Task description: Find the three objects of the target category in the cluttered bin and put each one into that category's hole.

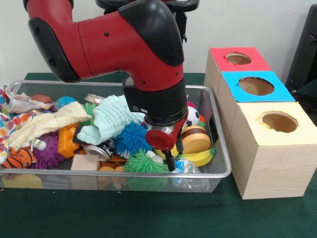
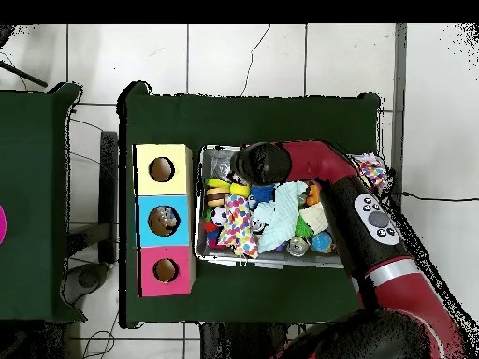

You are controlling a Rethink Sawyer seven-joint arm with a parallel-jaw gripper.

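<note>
Wire-mesh bin (image 1: 218, 174) lay long axis across the table beside three boxes (image 1: 270, 163). Gripper (image 1: 171, 161) hung over its box end above a crinkly bag (image 1: 185, 167); finger spread indiscernible. Both views showed polka-dot cloth (image 2: 239, 224).

— We see even, soft indoor light in the front view, with faint glare on the arm (image 1: 114, 39).

— Agreed; we find the overhead view dimmer (the green cloth (image 2: 253, 112) reads nearly black), shadows weak, detail slightly soft.
</note>
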